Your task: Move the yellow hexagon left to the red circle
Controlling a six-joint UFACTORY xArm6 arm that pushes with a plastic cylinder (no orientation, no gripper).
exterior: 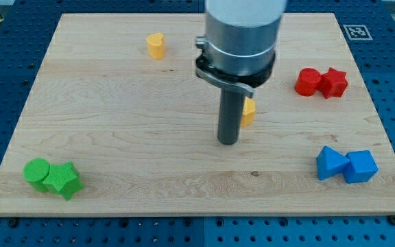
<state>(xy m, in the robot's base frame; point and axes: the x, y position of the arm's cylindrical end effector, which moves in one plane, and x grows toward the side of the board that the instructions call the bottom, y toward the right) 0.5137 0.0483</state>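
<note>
Looking at your rod, you have no claw, only my tip [228, 142] resting on the tabletop [115, 123], just left of the half-hidden yellow hexagon [249, 111]. The red circle [308, 81] sits far right, touching a red star [334, 82]. A square marker [356, 31] shows no readable text.

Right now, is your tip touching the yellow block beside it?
Cannot tell. In the camera view the rod hides the left side of the yellow block, and my tip ends just below-left of it.
</note>
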